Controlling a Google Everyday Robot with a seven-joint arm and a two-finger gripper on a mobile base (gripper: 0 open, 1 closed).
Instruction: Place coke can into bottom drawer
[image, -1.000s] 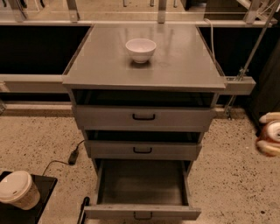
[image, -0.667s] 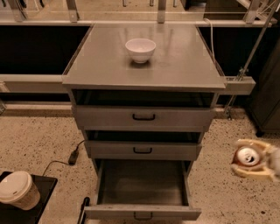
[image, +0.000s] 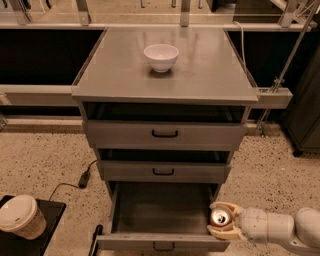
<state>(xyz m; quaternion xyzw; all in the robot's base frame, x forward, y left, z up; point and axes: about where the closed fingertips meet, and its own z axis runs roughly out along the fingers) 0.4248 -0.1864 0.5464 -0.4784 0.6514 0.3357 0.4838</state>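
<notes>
The bottom drawer (image: 160, 210) of the grey cabinet is pulled out, showing a wide grey tray interior and a small black handle at its front. My gripper (image: 221, 220) comes in from the lower right on a white arm and is shut on the coke can (image: 220, 218), seen from above as a silver top with pull-tab. The can sits over the drawer's front right corner, just outside the right wall.
A white bowl (image: 161, 56) stands on the cabinet top (image: 210, 75). The two upper drawers (image: 165, 134) are slightly open. A paper cup with lid (image: 20, 216) sits on a black surface at lower left. A black cable (image: 82, 179) lies on the speckled floor.
My gripper with the can has moved left and down from beside the cabinet's right side to the bottom drawer's front right corner. Nothing else has moved.
</notes>
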